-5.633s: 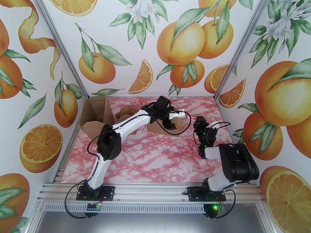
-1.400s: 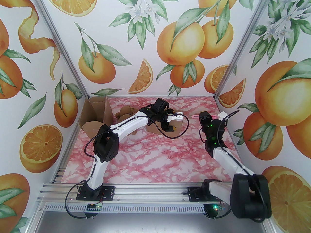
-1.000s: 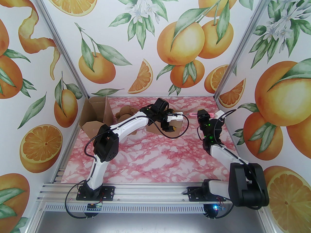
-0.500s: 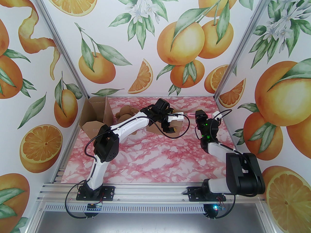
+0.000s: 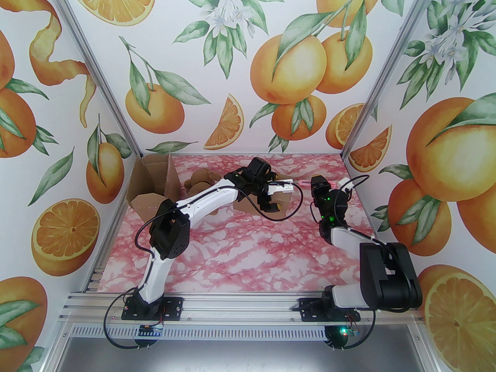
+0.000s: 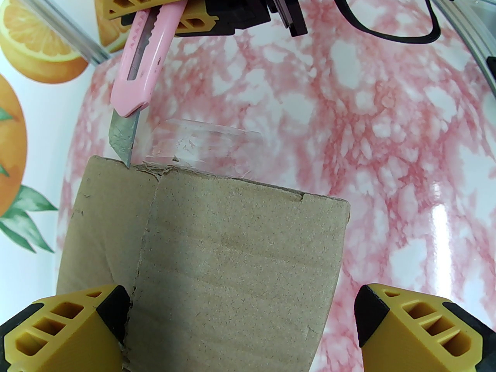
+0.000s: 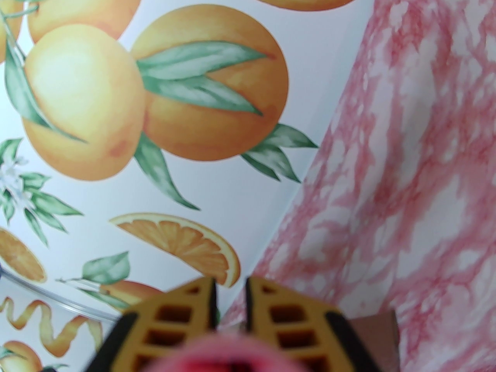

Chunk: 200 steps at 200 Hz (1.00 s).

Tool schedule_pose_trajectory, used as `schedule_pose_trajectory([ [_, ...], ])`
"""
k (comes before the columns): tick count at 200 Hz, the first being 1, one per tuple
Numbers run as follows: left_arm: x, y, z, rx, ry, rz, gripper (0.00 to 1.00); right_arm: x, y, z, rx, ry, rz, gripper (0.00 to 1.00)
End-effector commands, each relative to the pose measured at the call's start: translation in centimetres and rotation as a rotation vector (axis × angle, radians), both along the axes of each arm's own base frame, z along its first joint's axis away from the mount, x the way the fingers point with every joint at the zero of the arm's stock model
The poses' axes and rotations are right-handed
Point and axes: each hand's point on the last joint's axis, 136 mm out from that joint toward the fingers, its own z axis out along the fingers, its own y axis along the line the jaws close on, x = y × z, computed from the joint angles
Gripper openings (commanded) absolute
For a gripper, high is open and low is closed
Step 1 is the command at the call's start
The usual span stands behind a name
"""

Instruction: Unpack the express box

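You are viewing an enclosed robot test cell: aluminium rails (image 5: 240, 304) carry bolted arm bases (image 5: 153, 308), between orange-print wall panels (image 5: 232, 52), beside a marble-pattern tabletop (image 5: 252, 254).

The cardboard box (image 6: 217, 254) runs off the left wrist view's bottom edge; from above, the left arm (image 5: 205, 200) hides much of it. The pink utility knife (image 7: 240, 357) is a cropped blur in the right wrist view.
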Motion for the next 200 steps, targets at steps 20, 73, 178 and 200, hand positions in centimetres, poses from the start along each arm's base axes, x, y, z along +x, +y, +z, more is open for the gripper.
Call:
schedule_pose_trajectory([
  [20,0.2,0.6,2.0,-0.012,-0.030,0.022,1.00,-0.3,-0.5,-0.3,-0.013,-0.006,-0.036,0.00],
  [73,0.6,0.4,2.0,-0.020,-0.040,0.040,1.00,-0.3,0.3,-0.7,-0.007,0.008,0.002,0.00],
  [178,2.5,-0.4,2.4,-0.041,-0.084,0.177,1.00,-2.7,2.1,-0.7,0.004,0.083,0.057,0.00],
  [200,2.7,-0.3,2.4,-0.037,-0.092,0.197,1.00,-3.4,2.0,-0.9,-0.010,0.099,0.053,0.00],
])
